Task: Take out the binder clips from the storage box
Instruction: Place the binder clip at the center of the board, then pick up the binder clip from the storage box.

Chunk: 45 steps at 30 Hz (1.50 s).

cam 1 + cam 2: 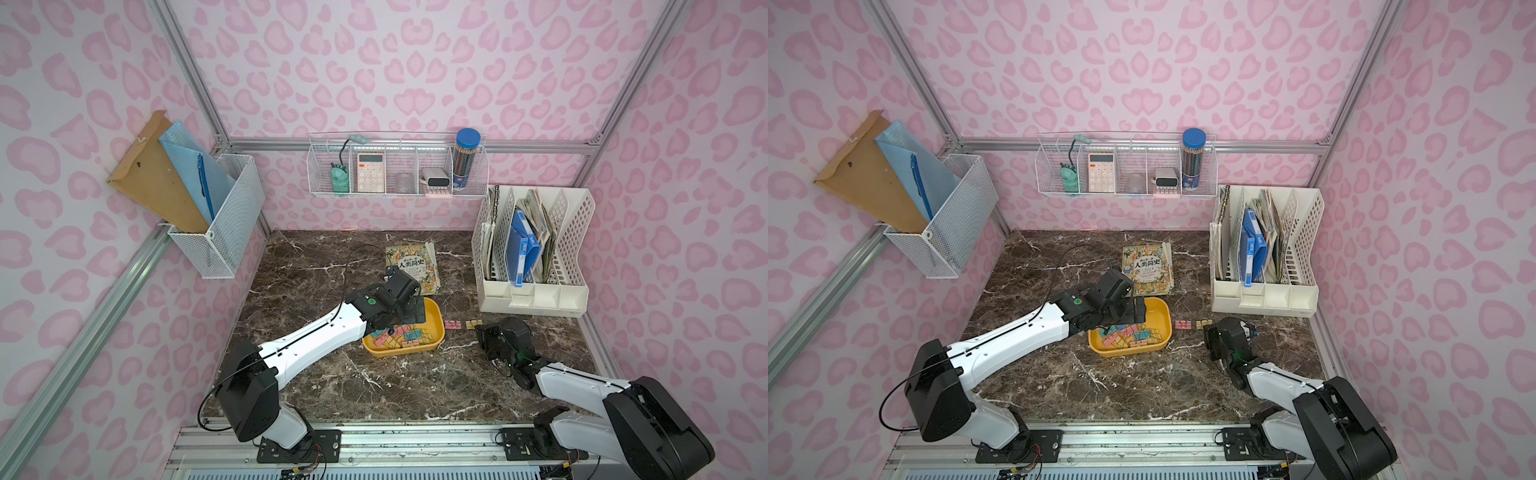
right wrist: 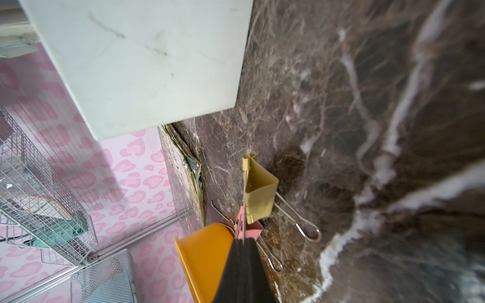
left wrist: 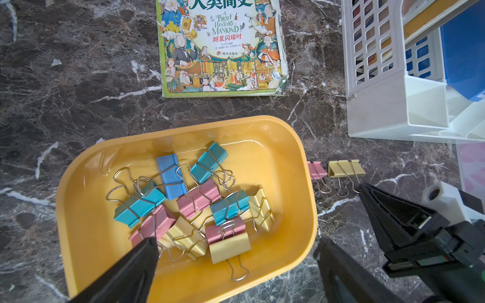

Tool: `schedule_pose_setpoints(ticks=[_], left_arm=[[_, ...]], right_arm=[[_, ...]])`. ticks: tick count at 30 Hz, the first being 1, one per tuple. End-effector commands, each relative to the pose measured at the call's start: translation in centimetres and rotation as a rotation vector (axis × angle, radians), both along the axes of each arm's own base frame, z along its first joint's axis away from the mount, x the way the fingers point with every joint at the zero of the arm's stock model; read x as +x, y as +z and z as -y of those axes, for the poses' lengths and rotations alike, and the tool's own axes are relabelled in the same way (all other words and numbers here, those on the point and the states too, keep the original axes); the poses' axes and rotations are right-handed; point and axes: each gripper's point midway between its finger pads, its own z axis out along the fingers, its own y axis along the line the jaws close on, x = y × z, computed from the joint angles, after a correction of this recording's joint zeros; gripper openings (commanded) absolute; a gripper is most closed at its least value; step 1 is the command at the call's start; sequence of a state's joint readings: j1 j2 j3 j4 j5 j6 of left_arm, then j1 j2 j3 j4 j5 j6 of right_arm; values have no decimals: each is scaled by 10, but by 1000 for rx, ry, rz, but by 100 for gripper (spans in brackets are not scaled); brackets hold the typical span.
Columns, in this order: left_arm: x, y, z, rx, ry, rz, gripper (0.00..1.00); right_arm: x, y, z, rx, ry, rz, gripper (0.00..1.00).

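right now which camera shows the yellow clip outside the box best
Left wrist: the yellow clip is sharp and seen from above, body and wire handles visible. Right wrist shows it close but at a steep angle. Both top views show only a small yellow speck.

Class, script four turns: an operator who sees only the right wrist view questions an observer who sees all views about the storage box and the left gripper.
Operator: My right gripper seems shut on the yellow clip, by its wire handle. What remains in the storage box?
Observer: At least ten binder clips, in a tangled pile.
Operator: Where is the left gripper?
Observer: Open, hanging over that pile.
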<state>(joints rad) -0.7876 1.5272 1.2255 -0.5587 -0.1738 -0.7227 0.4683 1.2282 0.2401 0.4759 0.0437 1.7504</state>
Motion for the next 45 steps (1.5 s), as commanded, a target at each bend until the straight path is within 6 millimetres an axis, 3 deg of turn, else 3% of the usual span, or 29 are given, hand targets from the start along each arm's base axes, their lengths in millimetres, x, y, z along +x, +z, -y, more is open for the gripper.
schedule_pose_setpoints(ticks=[1, 7, 14, 19, 26, 28, 30, 32, 36, 41, 45], left_arm=[[-1, 1, -3, 10, 3, 6, 99], [-1, 0, -5, 16, 5, 5, 99], [-1, -2, -4, 20, 3, 1, 99], [-1, 0, -7, 27, 11, 10, 99], [0, 8, -27, 53, 84, 54, 99], [0, 10, -38, 64, 124, 83, 99], [1, 14, -53, 83, 171, 110, 98], [1, 18, -65, 86, 202, 121, 98], [0, 19, -99, 66, 310, 118, 98], [-5, 1, -133, -36, 417, 32, 98], [-10, -6, -143, -109, 448, -3, 99]], right_arm=[[-9, -17, 0, -11, 7, -77, 5], [-12, -18, 4, -29, -14, -89, 8], [-16, -16, 7, -39, -13, -77, 26], [-15, -5, 11, -97, 13, -39, 30], [-10, 38, 13, -325, 135, 73, 40], [-1, 67, 11, -417, 179, 185, 39], [8, 101, -1, -483, 257, 285, 40], [12, 127, -25, -534, 387, 400, 39], [10, 145, -82, -571, 625, 497, 40], [-4, 131, -154, -608, 876, 488, 40], [-6, 102, -181, -691, 944, 358, 38]])
